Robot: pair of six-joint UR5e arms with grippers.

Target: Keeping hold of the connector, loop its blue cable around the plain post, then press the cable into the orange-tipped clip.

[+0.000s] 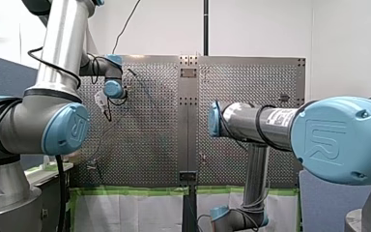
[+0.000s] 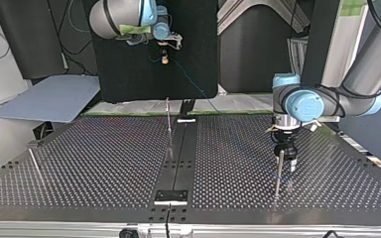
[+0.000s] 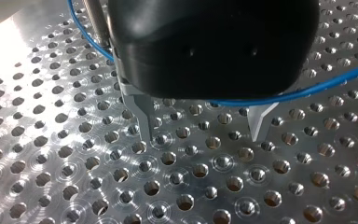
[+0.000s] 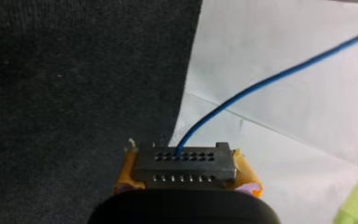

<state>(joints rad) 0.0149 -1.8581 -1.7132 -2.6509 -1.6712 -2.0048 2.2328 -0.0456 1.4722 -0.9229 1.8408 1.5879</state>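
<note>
In the right wrist view my right gripper is shut on the grey connector, gripped between yellow pads. The blue cable leaves the connector's face and runs away from it. In the top view that gripper hangs high beyond the table's far edge, and the cable slopes down toward the table. My left gripper is open just above the perforated plate, nothing between its metal fingers. The cable passes behind them, past the plain post. In the top view the post stands just in front of my left gripper. A thin red-tipped clip stands near the far middle.
The perforated table has a dark centre strip with brackets at both ends. Another thin rod stands at the top view's left. A grey board lies beyond the far left corner.
</note>
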